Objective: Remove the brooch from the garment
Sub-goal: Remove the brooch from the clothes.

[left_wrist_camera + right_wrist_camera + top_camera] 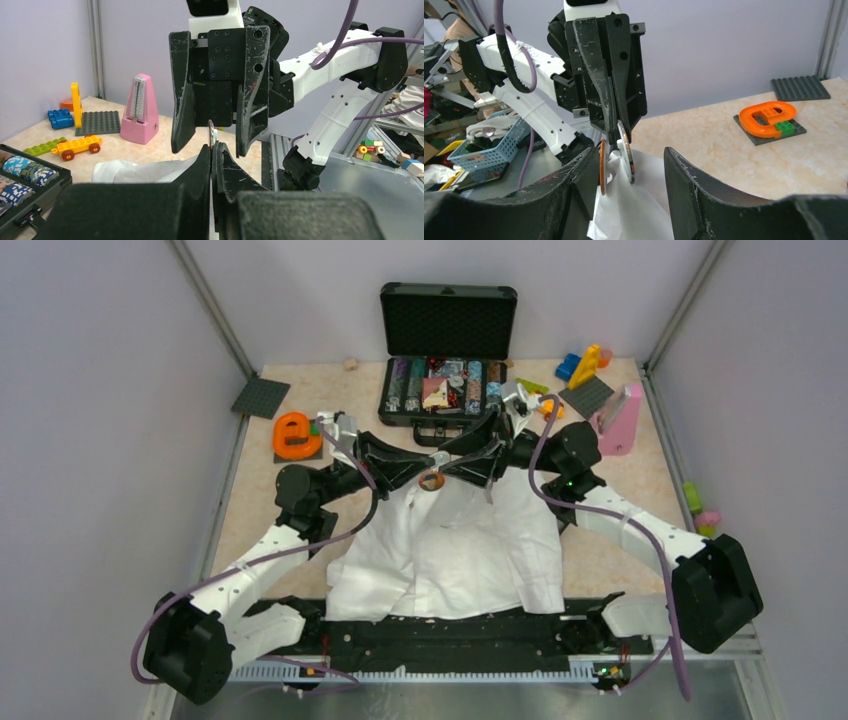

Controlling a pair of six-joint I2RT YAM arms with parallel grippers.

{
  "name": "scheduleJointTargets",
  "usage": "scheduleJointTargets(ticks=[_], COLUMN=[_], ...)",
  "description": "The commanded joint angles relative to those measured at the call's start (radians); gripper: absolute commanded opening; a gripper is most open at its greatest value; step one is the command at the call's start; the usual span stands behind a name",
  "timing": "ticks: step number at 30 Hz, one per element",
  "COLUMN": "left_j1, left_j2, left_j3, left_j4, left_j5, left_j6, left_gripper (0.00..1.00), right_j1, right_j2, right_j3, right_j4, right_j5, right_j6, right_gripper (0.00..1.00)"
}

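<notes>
Left gripper (212, 148) clamped tight on the brooch (432, 481), just above centre of the top view, at the upper edge of the white shirt (450, 550). Right gripper (630, 153) meets it tip to tip, jaws parted, one finger on either side of the left's closed tips. Right wrist view: pale disc in the pinch, orange disc edge-on beside it, cloth bunched between them (possibly two halves of one ornament, hard to judge edge-on). Rest of shirt lies spread toward lower centre. Open black case (447, 350) at top centre, pink metronome (617, 420) upper right.
</notes>
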Motion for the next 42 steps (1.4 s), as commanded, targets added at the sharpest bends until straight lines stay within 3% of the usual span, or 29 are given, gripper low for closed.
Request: scheduleJointTargets(ticks=[1,8,16,21,27,42], left_j1=[0.004,0.006,0.008,0.009,0.009,0.008], left_j2=[-0.009,-0.018,-0.022,-0.026,-0.013,-0.006], left_j3=[0.004,0.002,-0.003,-0.01,-0.004,0.022], left_j4=[0.089,0.092,0.097,0.117,0.138,0.04], left_j5=[-0.007,0.0,0.023,0.023,0.051,0.071], left_j6=[-0.02,-0.025,-0.025,-0.027,-0.037,0.039], left_gripper=[0.0,0.0,0.0,0.0,0.0,0.0], right_j1=[0.037,0.039,0.039,0.039,0.04,0.079], right_j2=[0.009,0.018,0.036,0.041,0.052,0.095], right_j3=[0.043,0.052,0.065,0.072,0.078,0.204], right_j4=[0.011,0.005,0.049,0.048,0.06,-0.317], right_j5=[0.015,0.01,-0.016,-0.004,0.003,0.066], right_j6=[-0.024,-0.019,0.04,0.057,0.09,-0.096], right_gripper=[0.51,0.3,0.24,0.0,0.0,0.07])
